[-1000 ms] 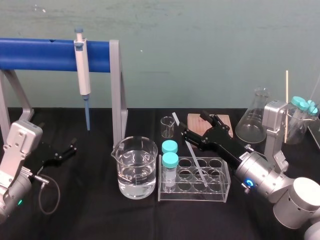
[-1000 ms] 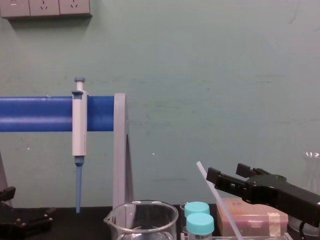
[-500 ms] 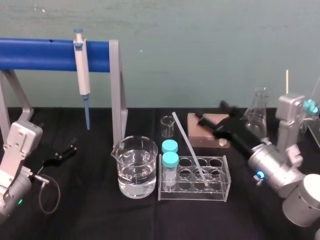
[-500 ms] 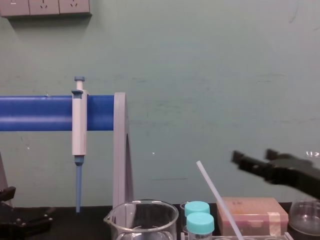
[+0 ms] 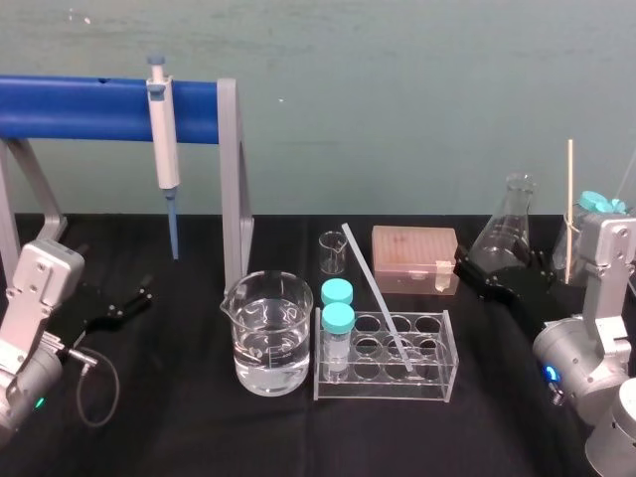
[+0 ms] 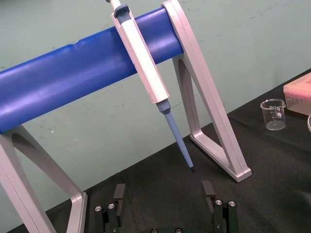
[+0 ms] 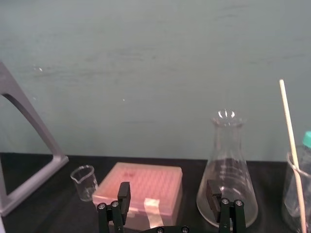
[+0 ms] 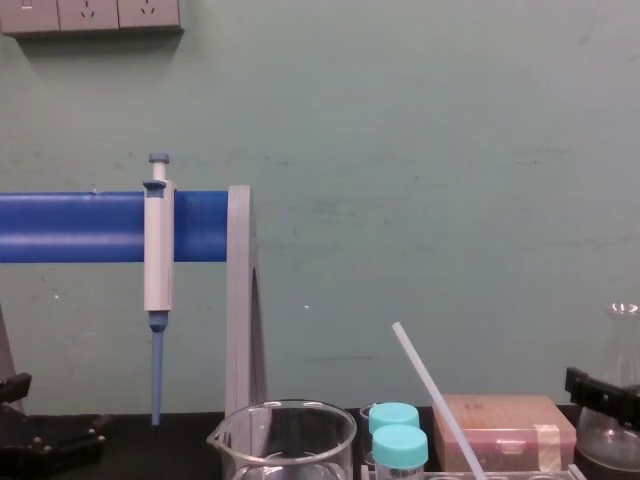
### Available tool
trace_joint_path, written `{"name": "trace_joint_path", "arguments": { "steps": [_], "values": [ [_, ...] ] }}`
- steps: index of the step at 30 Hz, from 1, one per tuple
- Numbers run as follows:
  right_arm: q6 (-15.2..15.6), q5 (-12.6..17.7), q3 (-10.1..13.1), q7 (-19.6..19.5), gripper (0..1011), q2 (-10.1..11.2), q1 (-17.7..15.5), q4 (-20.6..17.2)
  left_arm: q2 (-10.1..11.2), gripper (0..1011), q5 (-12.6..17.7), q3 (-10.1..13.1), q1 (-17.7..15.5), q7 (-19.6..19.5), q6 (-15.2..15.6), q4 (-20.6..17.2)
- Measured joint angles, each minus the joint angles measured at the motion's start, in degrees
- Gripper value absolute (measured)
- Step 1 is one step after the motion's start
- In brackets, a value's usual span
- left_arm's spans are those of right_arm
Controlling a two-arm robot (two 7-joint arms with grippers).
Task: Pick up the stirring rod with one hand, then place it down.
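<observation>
Black tabletop before a green wall. Stirring rod (image 5: 376,295): leaned in the clear tube rack (image 5: 429,386), centre, held by nothing. Right gripper (image 7: 168,194): well apart at right, near the flask (image 5: 507,231), fingers spread, empty. Left gripper (image 6: 164,194): parked far left, fingers spread. Status: rod rested down; judged either placed or not yet lifted

soft, even, moderately bright light; shadows faint and diffuse.
</observation>
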Motion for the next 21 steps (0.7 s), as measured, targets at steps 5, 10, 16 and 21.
{"name": "trace_joint_path", "arguments": {
  "steps": [5,10,16,21],
  "values": [
    [0.3,-0.8,0.1,-0.4,1002,-0.3,0.0,0.6,0.0,1000,0.0,0.0,0.0,0.0,0.0,0.0],
    [0.3,-0.7,0.1,-0.4,1003,-0.2,0.0,0.5,0.0,1000,0.0,0.0,0.0,0.0,0.0,0.0],
    [0.3,-0.7,0.1,-0.4,1002,-0.2,0.0,0.4,0.0,1000,0.0,0.0,0.0,0.0,0.0,0.0],
    [0.2,-0.6,0.1,-0.4,1002,-0.2,0.0,0.3,0.0,1000,0.0,0.0,0.0,0.0,0.0,0.0]
  ]
}}
